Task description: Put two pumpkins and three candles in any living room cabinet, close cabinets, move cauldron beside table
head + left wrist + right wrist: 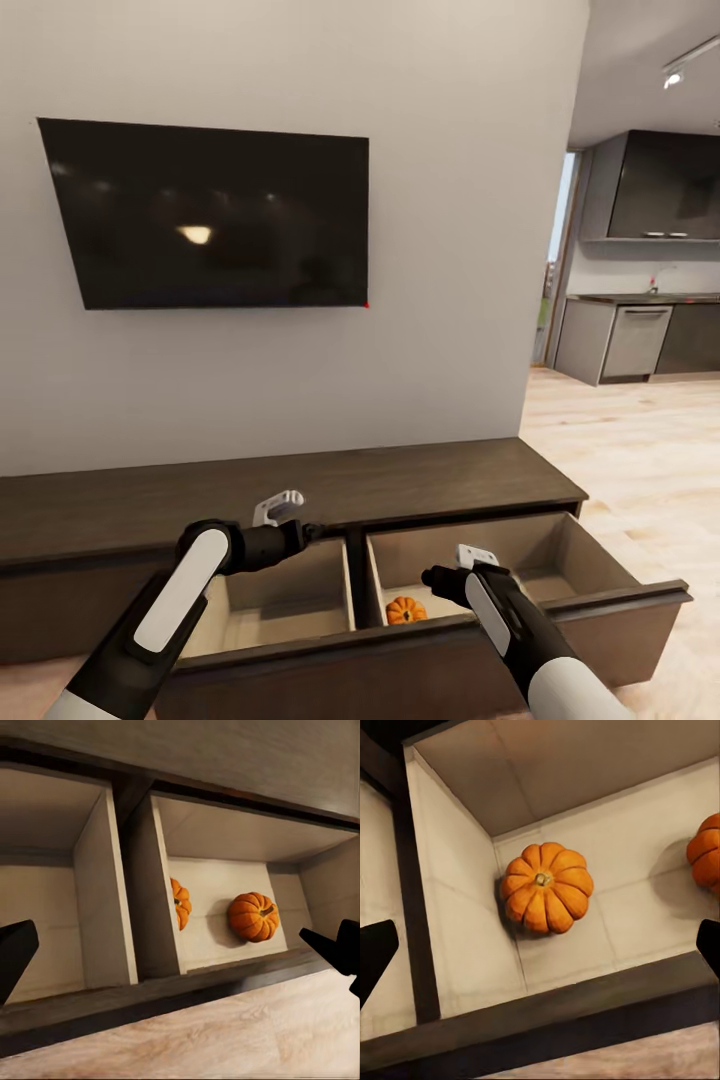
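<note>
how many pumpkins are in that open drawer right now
2. One pumpkin lies near the drawer's left wall; the other pumpkin lies apart from it, further right. The front board may hide more.

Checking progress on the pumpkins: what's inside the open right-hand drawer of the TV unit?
Two pumpkins lie on its pale floor. No candles visible there; in the head view the right arm covers part of the drawer.
</note>
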Available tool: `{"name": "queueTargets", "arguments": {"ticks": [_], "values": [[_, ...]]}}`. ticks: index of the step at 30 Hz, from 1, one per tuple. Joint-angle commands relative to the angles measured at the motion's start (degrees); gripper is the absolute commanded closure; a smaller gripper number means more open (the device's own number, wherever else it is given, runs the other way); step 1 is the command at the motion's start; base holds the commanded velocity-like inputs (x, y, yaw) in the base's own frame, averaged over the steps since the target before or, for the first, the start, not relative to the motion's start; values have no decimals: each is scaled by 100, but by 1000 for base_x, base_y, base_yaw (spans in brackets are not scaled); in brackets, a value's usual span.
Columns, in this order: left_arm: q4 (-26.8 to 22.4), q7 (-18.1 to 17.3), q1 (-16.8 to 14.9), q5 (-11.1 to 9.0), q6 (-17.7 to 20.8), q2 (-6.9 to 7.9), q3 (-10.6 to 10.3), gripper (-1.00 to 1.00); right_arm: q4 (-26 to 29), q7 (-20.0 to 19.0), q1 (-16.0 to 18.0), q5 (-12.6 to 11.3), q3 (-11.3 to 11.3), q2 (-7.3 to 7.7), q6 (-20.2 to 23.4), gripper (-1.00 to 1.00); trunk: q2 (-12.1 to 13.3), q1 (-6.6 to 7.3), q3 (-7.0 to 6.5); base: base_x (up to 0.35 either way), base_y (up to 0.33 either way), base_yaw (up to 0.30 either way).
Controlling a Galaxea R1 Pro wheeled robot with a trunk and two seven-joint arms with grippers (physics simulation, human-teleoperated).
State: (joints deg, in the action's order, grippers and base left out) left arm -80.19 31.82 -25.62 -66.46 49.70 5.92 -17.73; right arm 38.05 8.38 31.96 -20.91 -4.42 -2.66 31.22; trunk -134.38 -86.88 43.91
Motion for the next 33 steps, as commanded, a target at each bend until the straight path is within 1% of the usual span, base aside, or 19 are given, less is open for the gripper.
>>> {"name": "queueTargets", "arguments": {"ticks": [1,4,10,21,23,27,33], "values": [[-6,59,-5,-60,-4,5,-7,-100,9,54,3,-61,-20,3,17,-100,-3,4,7,-278,78,0],[-6,61,-5,-60,-4,5,-4,-100,10,53,3,-59,-21,3,20,-100,-3,4,7,-198,33,0],[-11,54,-5,-65,-4,2,2,-100,10,50,3,-60,-19,2,19,-100,-3,4,7,-37,6,0],[-11,66,-5,-60,-4,5,13,-100,10,51,3,-60,-23,3,22,-100,438,246,-191,-4,1,0],[-8,68,-5,-60,-4,5,86,-100,10,55,3,-56,-23,2,28,-100,518,290,-227,-131,44,0],[-6,70,-5,-70,-4,5,410,-100,10,52,3,-37,-23,2,51,-100,678,377,-299,-199,72,0],[-6,70,-5,-69,-4,5,434,-100,10,50,3,-36,-23,3,43,-100,919,509,-406,-51,9,0]]}}
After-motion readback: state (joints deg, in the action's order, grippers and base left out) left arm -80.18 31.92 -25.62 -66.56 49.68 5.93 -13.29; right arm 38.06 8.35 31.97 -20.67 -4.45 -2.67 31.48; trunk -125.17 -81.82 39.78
